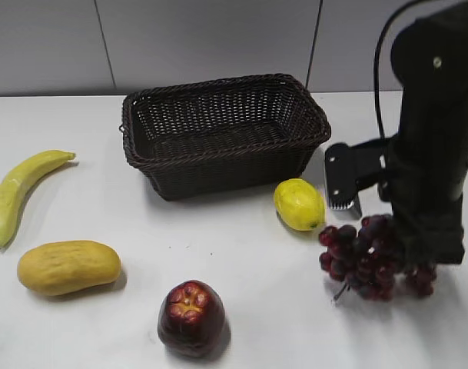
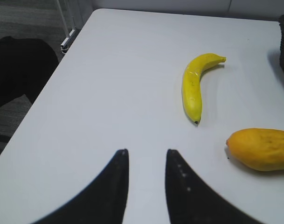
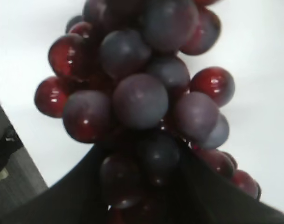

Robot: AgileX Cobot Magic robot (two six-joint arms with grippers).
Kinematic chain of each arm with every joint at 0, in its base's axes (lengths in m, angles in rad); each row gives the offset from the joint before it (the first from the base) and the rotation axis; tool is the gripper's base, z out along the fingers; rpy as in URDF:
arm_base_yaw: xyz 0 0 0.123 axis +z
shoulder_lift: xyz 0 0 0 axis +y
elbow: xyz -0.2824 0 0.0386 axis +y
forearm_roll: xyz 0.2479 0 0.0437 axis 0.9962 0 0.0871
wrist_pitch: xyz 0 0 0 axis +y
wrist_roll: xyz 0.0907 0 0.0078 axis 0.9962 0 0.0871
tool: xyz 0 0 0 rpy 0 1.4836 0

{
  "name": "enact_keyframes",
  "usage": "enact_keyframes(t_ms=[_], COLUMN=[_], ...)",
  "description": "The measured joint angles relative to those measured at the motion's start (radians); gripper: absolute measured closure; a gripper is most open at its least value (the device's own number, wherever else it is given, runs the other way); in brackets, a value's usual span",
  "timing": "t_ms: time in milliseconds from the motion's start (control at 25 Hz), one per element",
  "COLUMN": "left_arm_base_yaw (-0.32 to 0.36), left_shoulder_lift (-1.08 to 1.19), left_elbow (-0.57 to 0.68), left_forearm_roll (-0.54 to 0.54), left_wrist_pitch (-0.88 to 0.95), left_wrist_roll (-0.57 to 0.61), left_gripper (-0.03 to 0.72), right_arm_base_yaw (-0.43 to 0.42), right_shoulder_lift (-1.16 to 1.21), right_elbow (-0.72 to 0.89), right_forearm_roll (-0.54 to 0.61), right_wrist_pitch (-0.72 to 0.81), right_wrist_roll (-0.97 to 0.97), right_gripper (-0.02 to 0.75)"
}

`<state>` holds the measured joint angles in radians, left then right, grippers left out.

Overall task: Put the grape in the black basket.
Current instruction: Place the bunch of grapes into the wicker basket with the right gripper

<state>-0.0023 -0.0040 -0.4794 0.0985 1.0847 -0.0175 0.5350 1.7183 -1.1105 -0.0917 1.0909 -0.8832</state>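
The bunch of small round dark red-purple grapes [image 1: 372, 257] hangs from the right gripper just over the white table [image 1: 241, 254] at the near right, well apart from the rectangular dark brown-black woven wicker basket [image 1: 226, 134], which stands empty at the far centre. The right gripper [image 1: 422, 257] has its black body directly over the right side of the bunch, having taken hold from above. In the right wrist view the grapes [image 3: 142, 93] fill the frame and the two dark fingers [image 3: 86, 186] stand on either side of the lowest grapes, apparently closed against them. The bunch is gripped. The exterior view shows it clear of the table.

The left gripper [image 2: 146, 177] hangs over bare table at the near left, its two curved black fingers apart and holding nothing; it seems parked out of the way.

A yellow lemon-shaped fruit [image 1: 299, 204] sits between the grapes and the basket, so the carry will likely need height to clear it and the braided rim. The curved yellow banana [image 1: 22, 192], orange-yellow mango [image 1: 68, 267] and dark red apple [image 1: 191, 317] lie to the left, outside the path.
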Motion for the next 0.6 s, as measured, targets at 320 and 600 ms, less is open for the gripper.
enact_keyframes(t_ms=[320,600], left_arm_base_yaw=[0.0,0.0], left_shoulder_lift=[0.0,0.0], left_elbow=[0.0,0.0], left_forearm_roll=[0.0,0.0], left_wrist_pitch=[0.0,0.0], left_wrist_roll=[0.0,0.0], left_gripper=[0.471,0.471], right_arm_base_yaw=[-0.001,-0.001], right_shoulder_lift=[0.018,0.227], right_elbow=[-0.46,-0.907], right_forearm_roll=[-0.093,-0.065], right_wrist_pitch=[0.092,0.094], right_wrist_roll=[-0.073,-0.165], right_gripper=[0.483,0.484])
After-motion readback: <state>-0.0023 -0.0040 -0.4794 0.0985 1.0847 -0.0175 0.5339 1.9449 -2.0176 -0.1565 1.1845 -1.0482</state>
